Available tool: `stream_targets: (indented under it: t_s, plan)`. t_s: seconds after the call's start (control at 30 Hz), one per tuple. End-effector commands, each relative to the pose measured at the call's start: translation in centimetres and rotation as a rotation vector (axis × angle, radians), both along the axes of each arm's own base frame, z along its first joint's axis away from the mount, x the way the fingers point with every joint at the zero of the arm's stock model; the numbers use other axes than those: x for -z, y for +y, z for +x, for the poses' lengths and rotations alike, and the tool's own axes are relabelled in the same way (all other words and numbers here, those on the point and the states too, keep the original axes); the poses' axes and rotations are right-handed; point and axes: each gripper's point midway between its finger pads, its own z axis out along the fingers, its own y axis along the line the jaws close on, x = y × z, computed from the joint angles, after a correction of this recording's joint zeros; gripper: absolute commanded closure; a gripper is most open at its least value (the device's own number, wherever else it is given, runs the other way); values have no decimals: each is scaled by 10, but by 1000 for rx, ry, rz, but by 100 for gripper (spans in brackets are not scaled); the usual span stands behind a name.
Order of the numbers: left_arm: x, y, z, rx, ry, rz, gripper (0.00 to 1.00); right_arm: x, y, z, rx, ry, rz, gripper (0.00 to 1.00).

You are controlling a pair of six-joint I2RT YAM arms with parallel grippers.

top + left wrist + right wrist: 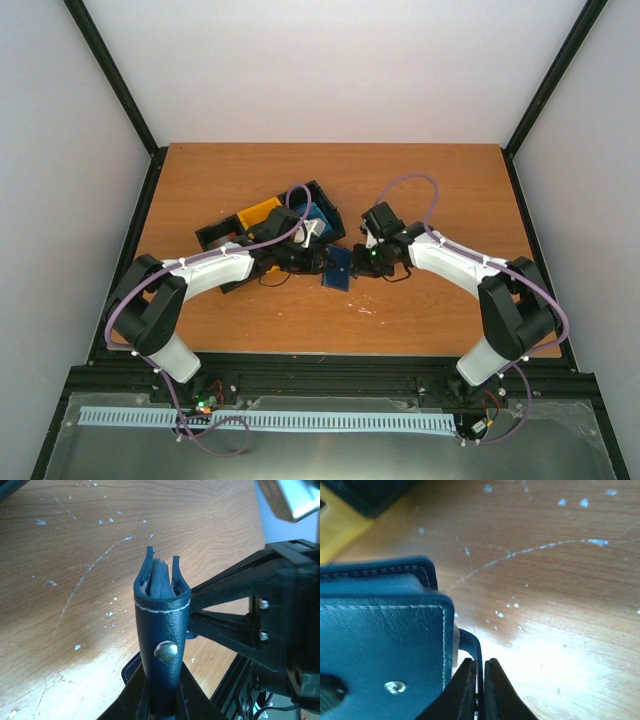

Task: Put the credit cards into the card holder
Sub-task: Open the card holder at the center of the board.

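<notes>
To your left, the left gripper (306,260) has its jaws closed on the lower part of the card holder (161,625). It stands the holder on edge over the surface (70,555), with the snap stud (166,651) towards the wrist camera and the leaves splayed apart at the top. That pose looks meant to offer the pockets as an open mouth. Whether the holder's lower end touches the surface, you cannot tell.

Just behind this arm sits the black-and-yellow bin (262,218). It is near enough that a backward swing of the left wrist could catch its wall.

In the middle, the holder sits between the two grippers, in front of the bin. Something pale shows down in the fold, but you cannot tell whether it is a card. No red credit cards can be made out in any view.

To your right, the right gripper (480,682) has its jaws pinched nearly together on a thin flap at the holder's edge, probably to draw one leaf aside and widen a pocket. With both grippers busy on the holder, neither is free to fetch a card. The right gripper's body also crowds the open side.
</notes>
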Motion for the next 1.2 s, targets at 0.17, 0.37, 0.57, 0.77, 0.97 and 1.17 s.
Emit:
stream_targets:
  t_s: [0.17, 0.37, 0.57, 0.77, 0.97, 1.17]
  plan:
    - [-15, -16, 3, 53, 0, -60, 93, 1, -6, -16, -22, 66, -15, 97]
    - [12, -13, 2, 64, 22, -4, 61, -6, -15, -33, -23, 108, -21, 97]
    - [35, -6, 5, 34, 39, 63, 45, 15, -31, -51, -18, 164, -71, 97]
    - [37, 1, 11, 16, 11, 124, 33, 15, -34, -44, 0, 152, -83, 97]
    - [18, -4, 9, 39, -43, 60, 24, -2, -21, -36, -15, 124, -22, 97]
    - [6, -11, 4, 72, -81, 27, 19, -23, -6, -34, -45, 100, 72, 97]
